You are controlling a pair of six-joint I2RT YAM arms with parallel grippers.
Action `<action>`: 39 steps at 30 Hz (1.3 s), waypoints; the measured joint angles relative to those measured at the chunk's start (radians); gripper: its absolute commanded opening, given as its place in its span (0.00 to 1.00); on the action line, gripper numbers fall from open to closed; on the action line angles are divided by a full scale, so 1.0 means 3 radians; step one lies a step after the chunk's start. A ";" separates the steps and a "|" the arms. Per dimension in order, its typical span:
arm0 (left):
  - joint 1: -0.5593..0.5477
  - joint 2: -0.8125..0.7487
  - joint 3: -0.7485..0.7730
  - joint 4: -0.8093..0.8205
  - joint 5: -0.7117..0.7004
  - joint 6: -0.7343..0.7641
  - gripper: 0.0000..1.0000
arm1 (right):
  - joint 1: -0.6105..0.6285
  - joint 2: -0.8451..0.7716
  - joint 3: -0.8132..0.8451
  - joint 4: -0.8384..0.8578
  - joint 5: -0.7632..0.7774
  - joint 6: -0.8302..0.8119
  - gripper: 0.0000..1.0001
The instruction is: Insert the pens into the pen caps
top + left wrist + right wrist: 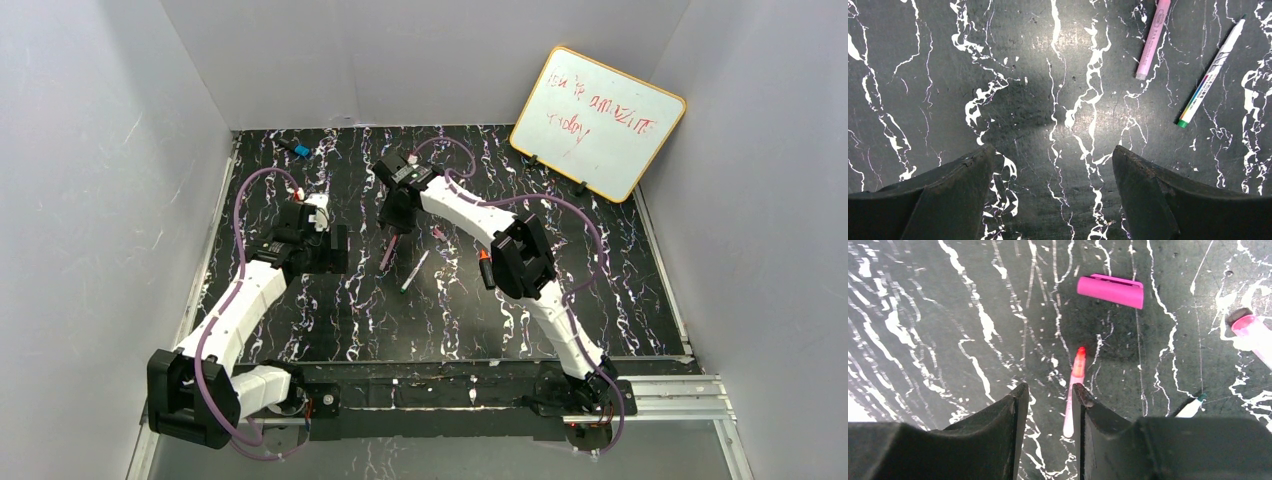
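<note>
**Pink pen not yet pinched, magenta cap waiting**

The right gripper (1048, 405) was closing its half-open jaws around the slim pink pen (1074, 390), its red tip aimed at twelve o'clock toward the magenta cap (1110, 290) lying flat on the marbled table (923, 315). The left gripper (1053, 165) hovered released, holding nothing. Nearby lay the white pen (1210, 75), at two o'clock in the left wrist view. A loose pinch could let the pen swivel and nudge the cap away.

top external: high behind the near edge, looking down over the whole bench (330, 330) | left wrist: close, facing down | right wrist: closer, facing down | shared: pink pen (388, 252) (1153, 40) (1071, 395)
</note>
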 measured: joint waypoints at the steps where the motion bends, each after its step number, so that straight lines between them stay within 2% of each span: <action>1: 0.0000 -0.0001 -0.0001 0.0006 0.0006 -0.0001 0.84 | 0.0000 0.0032 0.0018 -0.0032 -0.0001 -0.0004 0.44; 14: 0.0000 -0.0022 -0.0025 0.0099 0.0114 -0.0003 0.84 | 0.0023 0.0251 0.0060 -0.0308 -0.0078 -0.0015 0.41; 22: 0.0000 -0.0022 -0.0028 0.0118 0.0170 -0.0003 0.84 | 0.0037 0.0375 0.0262 -0.0362 -0.0179 -0.0099 0.26; 28: 0.0000 -0.0022 -0.0032 0.0118 0.0205 -0.0003 0.85 | 0.0037 0.0394 0.0284 -0.0406 -0.0270 -0.0200 0.21; 33: 0.0000 -0.0022 -0.0036 0.0118 0.0219 -0.0003 0.85 | 0.0037 0.0394 0.0267 -0.0455 -0.0337 -0.0342 0.01; 39: 0.0000 -0.0020 -0.0037 0.0120 0.0239 -0.0001 0.87 | 0.0037 0.0144 -0.0209 -0.0192 -0.0444 -0.0618 0.01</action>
